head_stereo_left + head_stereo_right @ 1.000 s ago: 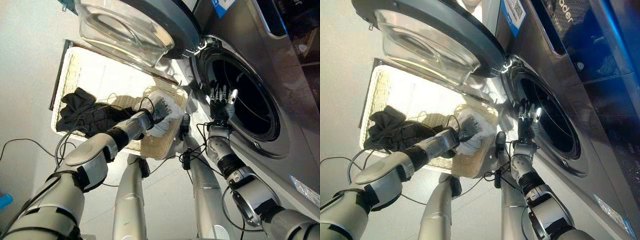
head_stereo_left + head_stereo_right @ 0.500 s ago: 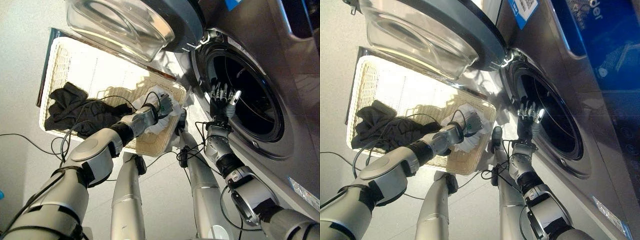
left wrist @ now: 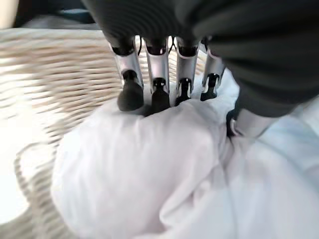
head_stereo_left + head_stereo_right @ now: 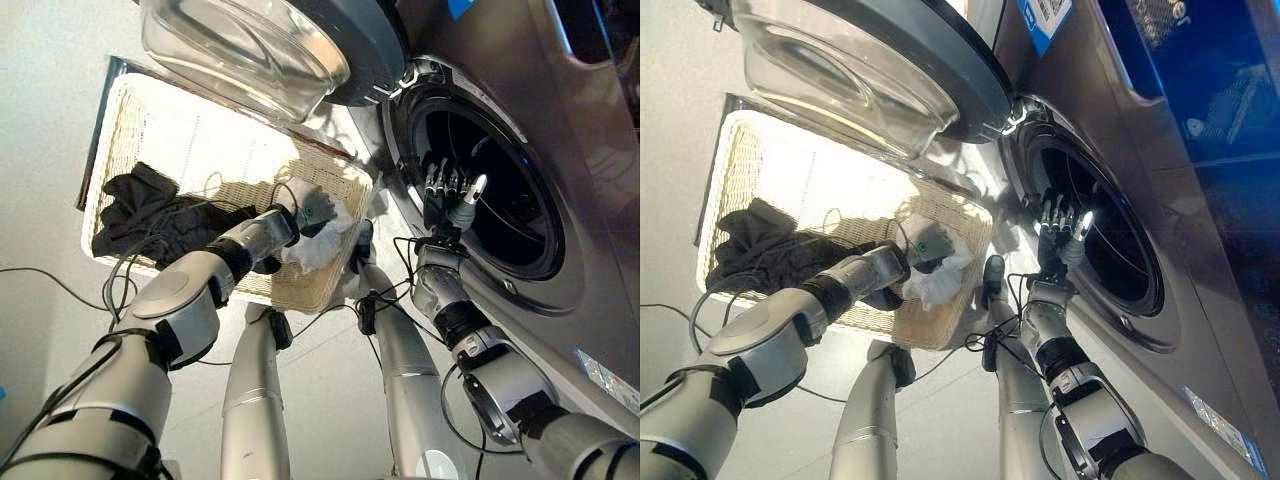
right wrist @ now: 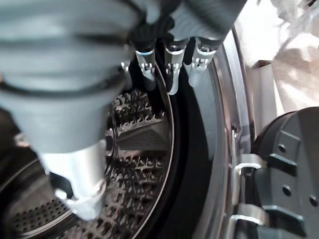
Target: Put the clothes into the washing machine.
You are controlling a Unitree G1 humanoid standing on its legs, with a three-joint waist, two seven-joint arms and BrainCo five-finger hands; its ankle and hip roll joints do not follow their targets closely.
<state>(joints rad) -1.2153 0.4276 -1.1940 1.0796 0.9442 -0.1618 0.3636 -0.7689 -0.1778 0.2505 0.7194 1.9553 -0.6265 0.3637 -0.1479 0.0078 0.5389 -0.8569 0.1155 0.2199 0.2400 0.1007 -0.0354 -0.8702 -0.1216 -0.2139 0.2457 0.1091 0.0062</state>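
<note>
A white cloth [image 4: 326, 246] lies bunched in the near right corner of a wicker basket [image 4: 318, 296]. My left hand [image 4: 312, 208] is down on it. In the left wrist view its fingers [image 3: 155, 74] dig into the top of the white cloth [image 3: 134, 169] and the thumb presses into a fold opposite, pinching a bunch. Dark clothes [image 4: 150, 208] lie at the basket's left end. My right hand [image 4: 450, 192] is held up, open, with straight fingers [image 5: 169, 69], at the mouth of the washing machine's drum [image 4: 505, 190], holding nothing.
The machine's round glass door [image 4: 260, 50] hangs open above the basket's far side. The perforated drum wall [image 5: 134, 164] and the grey door seal [image 5: 224, 124] show past my right hand. The basket stands on a pale floor [image 4: 40, 120] to the machine's left.
My left hand has turned on the white cloth and closed its fingers and thumb into it. My right hand has edged a little towards the drum mouth. The camera shifted slightly.
</note>
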